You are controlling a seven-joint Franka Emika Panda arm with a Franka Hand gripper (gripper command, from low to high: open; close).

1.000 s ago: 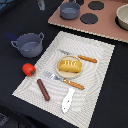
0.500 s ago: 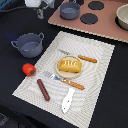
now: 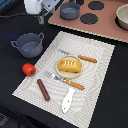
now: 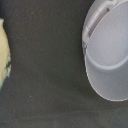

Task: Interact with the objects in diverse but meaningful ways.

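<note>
A striped placemat (image 3: 95, 75) lies on a dark, perhaps black, tabletop (image 3: 112, 107).

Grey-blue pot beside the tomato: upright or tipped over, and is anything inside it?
Upright and empty. The grey-blue pot stands on its base, mouth facing up, and its bare floor shows. The tomato lies outside it.

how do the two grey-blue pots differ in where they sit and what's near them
The near pot stands on the dark table beside the tomato; the far pot stands on the pink stove top, close to the hand. Both are grey-blue, upright and look empty.
</note>
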